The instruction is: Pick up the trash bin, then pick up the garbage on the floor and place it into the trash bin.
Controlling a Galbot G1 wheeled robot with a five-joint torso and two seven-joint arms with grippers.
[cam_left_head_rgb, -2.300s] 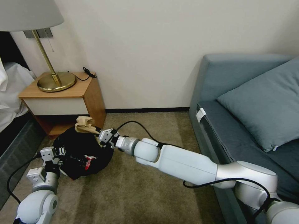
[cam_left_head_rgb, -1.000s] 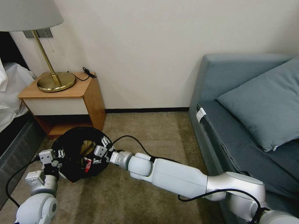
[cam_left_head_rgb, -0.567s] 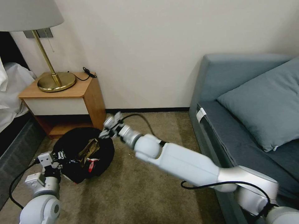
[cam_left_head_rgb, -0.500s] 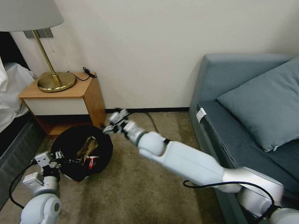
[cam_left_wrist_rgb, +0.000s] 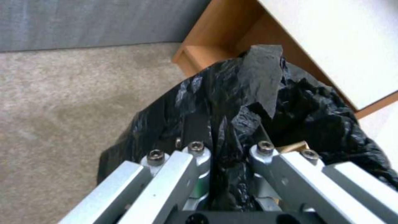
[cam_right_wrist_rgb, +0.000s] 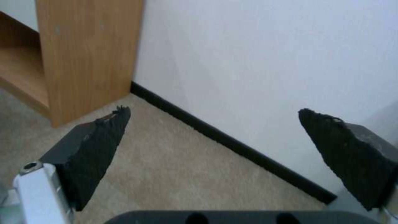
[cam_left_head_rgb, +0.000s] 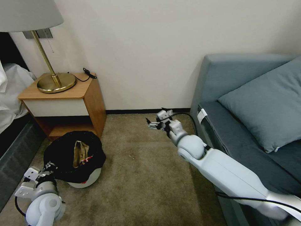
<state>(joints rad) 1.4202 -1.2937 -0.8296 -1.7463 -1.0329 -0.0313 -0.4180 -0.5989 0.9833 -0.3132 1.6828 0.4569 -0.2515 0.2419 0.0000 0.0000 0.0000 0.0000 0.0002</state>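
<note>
Trash bin (cam_left_head_rgb: 82, 180) on carpet (cam_left_head_rgb: 141, 188) beside nightstand (cam_left_head_rgb: 91, 97), tan paper bag (cam_left_head_rgb: 79, 152) inside, left claw (cam_left_wrist_rgb: 226, 161) clamped on black liner (cam_left_wrist_rgb: 257, 102) at rim, right claw (cam_right_wrist_rgb: 211, 155) spread wide, empty, near sofa (cam_left_head_rgb: 219, 78).

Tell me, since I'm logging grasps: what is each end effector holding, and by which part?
The left end effector is clamped on the trash bin, by a fold of black liner at its rim. The right end effector is open and holds nothing.
</note>
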